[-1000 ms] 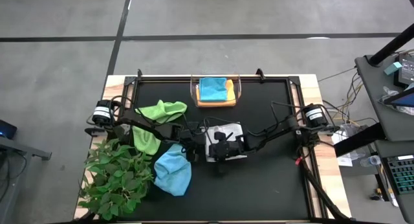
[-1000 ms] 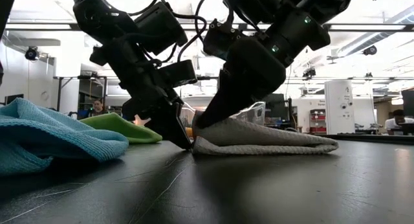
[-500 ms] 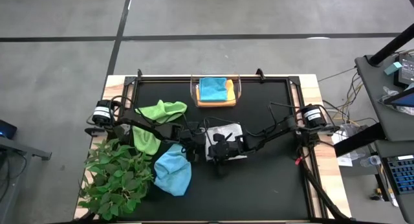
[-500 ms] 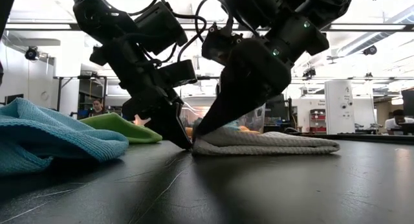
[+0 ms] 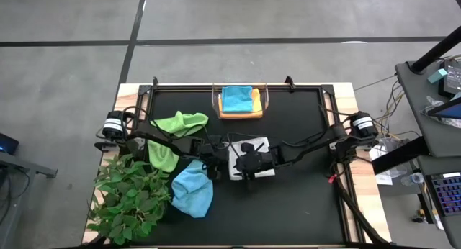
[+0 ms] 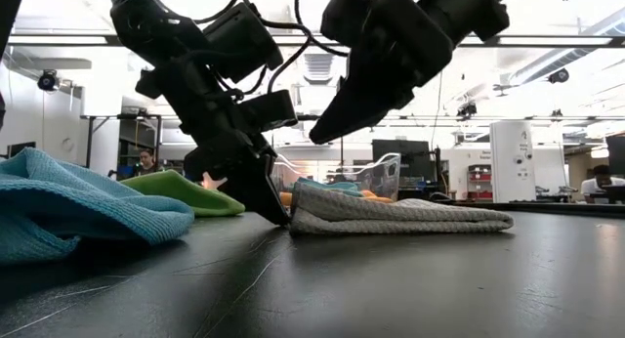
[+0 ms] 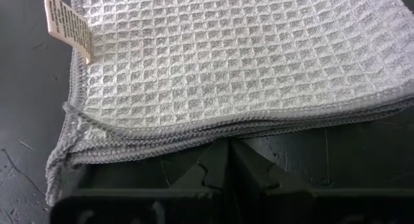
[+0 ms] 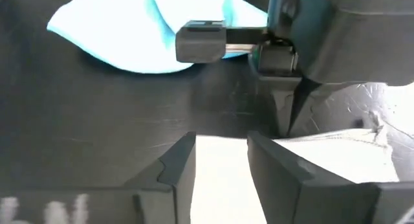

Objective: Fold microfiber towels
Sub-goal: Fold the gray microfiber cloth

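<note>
The pale grey-white towel (image 5: 253, 154) lies folded flat in several layers on the black table, mid-table. My left gripper (image 6: 280, 217) is shut, and its tips are down at the towel's left edge (image 7: 194, 132). My right gripper (image 6: 322, 138) hangs open above the towel's left part, with nothing between its fingers (image 8: 178, 162). A lime green towel (image 5: 176, 127) and a light blue towel (image 5: 193, 191) lie crumpled on the table's left. My left gripper's shut fingertips (image 7: 229, 156) meet the stacked hemmed edges (image 7: 220, 128) at the folded towel's left side. They slant down from the table's left. I cannot tell whether they pin the cloth or stand on the table right beside it. The towel lies flat.
A clear bin (image 5: 265, 103) at the far edge holds a blue towel (image 5: 236, 98) on a yellow-orange one. A leafy green plant (image 5: 130, 195) fills the near left corner. Bare black table (image 5: 302, 198) lies to the near right.
My right gripper has opened, let go of the grey-white towel and risen clear above it. The towel's raised upper layer has settled flat onto the layers below.
</note>
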Robot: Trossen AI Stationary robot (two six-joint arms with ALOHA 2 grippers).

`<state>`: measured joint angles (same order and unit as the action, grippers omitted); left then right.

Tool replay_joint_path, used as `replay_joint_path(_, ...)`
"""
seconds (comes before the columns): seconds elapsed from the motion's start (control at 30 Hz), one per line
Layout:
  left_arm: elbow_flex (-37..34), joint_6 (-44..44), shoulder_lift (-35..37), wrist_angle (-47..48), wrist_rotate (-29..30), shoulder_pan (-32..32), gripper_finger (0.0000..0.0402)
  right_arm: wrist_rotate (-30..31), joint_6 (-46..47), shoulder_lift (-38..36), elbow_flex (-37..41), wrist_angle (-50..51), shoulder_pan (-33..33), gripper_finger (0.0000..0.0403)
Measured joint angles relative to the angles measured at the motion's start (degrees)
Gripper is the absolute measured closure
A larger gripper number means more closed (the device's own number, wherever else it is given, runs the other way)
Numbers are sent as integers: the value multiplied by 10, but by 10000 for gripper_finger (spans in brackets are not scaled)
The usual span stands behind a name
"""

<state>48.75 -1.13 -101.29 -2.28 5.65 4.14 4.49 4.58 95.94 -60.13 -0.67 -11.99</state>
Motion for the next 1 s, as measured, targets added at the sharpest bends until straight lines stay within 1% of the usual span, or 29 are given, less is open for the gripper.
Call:
replay_joint_path(0.13,-1,0,10,7,0,0,401,0,-1,15,6,-21,0,318)
replay_joint_path(0.23,-1,0,21,5,0,0,401,-1,2,39,12,-45,0,348)
replay_joint_path(0.33,-1,0,29,3,0,0,401,-12,5,66,14,-66,0,368)
replay_joint_path(0.4,-1,0,30,3,0,0,401,-30,14,81,15,-84,1,377)
replay_joint_path(0.5,-1,0,31,-2,0,0,401,-51,23,101,15,-106,3,386)
replay_joint_path(0.6,-1,-1,31,-2,8,0,401,-56,24,104,15,-108,5,388)
replay_joint_path(0.8,-1,0,32,-2,18,0,401,-54,4,73,15,-97,7,388)
replay_joint_path(0.87,0,0,33,-3,18,0,401,-42,-5,57,15,-74,6,388)
replay_joint_path(1.0,2,0,36,-3,19,0,401,3,-17,16,15,-2,6,388)
